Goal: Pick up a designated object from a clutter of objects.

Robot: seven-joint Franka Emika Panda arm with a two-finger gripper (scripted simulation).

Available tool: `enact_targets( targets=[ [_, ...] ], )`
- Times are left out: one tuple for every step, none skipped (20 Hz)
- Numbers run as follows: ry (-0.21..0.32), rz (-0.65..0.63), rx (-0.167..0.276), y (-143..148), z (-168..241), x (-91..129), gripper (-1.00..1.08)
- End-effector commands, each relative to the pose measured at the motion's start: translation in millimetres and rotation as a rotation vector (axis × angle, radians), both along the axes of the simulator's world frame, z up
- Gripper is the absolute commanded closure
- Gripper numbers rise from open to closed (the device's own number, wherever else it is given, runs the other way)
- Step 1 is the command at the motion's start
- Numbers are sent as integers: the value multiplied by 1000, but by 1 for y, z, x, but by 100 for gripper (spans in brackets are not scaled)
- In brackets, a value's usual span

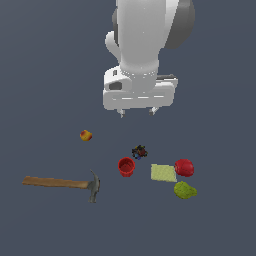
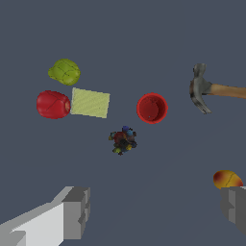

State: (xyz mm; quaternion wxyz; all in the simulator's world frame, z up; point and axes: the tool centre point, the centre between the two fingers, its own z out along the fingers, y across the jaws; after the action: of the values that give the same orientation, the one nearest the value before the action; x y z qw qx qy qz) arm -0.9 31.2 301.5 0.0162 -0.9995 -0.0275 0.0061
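The designated object, a lumpy olive-green pear-like fruit (image 1: 185, 190), lies on the grey floor at the exterior view's right, beside a red round object (image 1: 184, 167) and a pale green flat square (image 1: 163, 173). It also shows in the wrist view (image 2: 64, 71). My gripper (image 1: 136, 111) hangs high above the clutter, open and empty, well away from the fruit. In the wrist view its fingers (image 2: 76, 213) stand wide apart, with the gripper (image 2: 156, 210) holding nothing.
A red cup (image 1: 126, 166) and a tiny dark object (image 1: 139, 151) lie below the gripper. A wooden-handled hammer (image 1: 62, 183) lies at the exterior view's left. A tiny yellow-red fruit (image 1: 86, 135) sits apart, behind the hammer's head.
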Motion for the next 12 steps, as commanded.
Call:
enact_targets(
  targets=[
    [0,17,-2,3,-2,4,-92],
    [-1,28,-4,4,-3,7,-92],
    [-1,40,-5,6,-4,9,-92],
    [-1,53,-7,8,-5,13,-92],
    [-1,69,-9,10,-7,16,-92],
    [-2,85,-11,13,-8,20,-92],
    [-2,104,-13,15,-10,24,-92],
    [-2,123,-16,18,-12,29,-92],
    [-3,145,-18,22,-15,34,-92],
    [-3,168,-21,26,-17,39,-92],
    [-3,193,-23,30,-20,44,-92],
    [-4,219,-25,34,-24,50,-92]
  ],
)
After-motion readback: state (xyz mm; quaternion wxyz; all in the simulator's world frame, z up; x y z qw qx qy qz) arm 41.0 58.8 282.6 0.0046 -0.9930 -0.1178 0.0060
